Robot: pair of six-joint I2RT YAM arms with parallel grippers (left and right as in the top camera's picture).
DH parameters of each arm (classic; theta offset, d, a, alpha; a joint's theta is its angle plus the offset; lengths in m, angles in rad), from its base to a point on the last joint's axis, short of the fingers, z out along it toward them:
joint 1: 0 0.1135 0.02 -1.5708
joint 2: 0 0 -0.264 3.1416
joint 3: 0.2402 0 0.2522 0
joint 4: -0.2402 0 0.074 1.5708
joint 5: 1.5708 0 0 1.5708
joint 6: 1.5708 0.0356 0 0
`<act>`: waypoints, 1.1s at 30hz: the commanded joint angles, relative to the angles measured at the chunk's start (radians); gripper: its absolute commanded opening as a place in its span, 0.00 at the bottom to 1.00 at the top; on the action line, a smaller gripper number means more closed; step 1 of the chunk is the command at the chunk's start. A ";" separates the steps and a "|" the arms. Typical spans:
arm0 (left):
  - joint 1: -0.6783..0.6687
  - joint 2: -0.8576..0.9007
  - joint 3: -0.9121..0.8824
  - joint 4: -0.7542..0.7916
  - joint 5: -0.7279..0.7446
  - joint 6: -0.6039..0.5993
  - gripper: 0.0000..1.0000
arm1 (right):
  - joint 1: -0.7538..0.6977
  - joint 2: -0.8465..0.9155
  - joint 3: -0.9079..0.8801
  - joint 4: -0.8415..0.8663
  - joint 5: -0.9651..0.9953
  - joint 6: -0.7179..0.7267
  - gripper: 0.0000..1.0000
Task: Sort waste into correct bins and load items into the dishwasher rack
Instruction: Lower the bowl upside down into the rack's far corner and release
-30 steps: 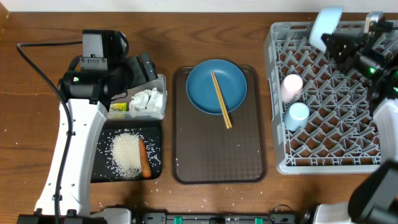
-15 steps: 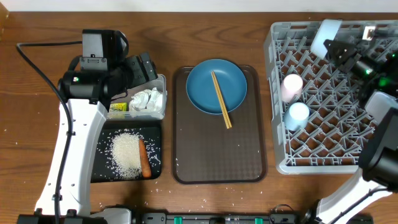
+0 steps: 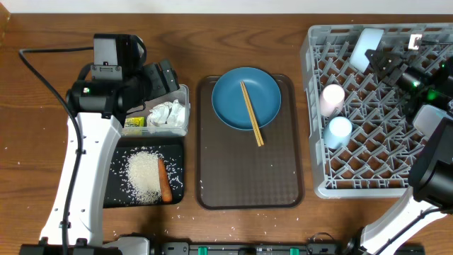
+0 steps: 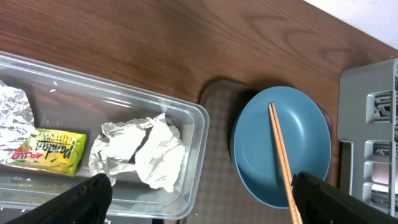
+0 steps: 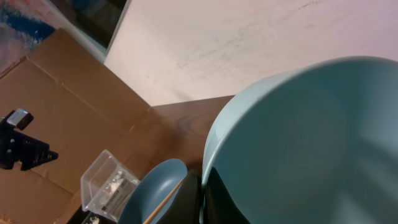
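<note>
Holding, right fingers (image 5: 200, 199): clamped on the rim of the pale blue-white bowl (image 3: 367, 47), which is tilted over the far left corner of the large grey pegged plastic rack (image 3: 396, 142).
Left fingers (image 4: 87, 196): spread wide, empty, above the clear plastic rectangular tub (image 3: 185, 95).
Tub: crumpled white tissue (image 4: 146, 152), yellow-green foil wrapper (image 4: 46, 152).
Flat black tray (image 3: 117, 198): loose white rice grains (image 3: 144, 176), thin orange carrot (image 3: 163, 180).
Brown serving tray (image 3: 248, 177): dark blue round plate (image 3: 233, 106), wooden chopsticks (image 3: 251, 113) across it.
Rack, left edge: pinkish-white cup (image 3: 332, 98), light blue cup (image 3: 340, 129).
</note>
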 commanded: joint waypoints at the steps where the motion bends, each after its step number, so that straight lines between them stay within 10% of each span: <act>1: 0.004 -0.014 0.003 0.000 -0.011 0.000 0.95 | -0.002 0.000 0.004 0.006 -0.019 0.010 0.01; 33: 0.004 -0.014 0.003 0.000 -0.012 0.000 0.95 | 0.001 0.029 0.004 0.019 -0.098 -0.097 0.01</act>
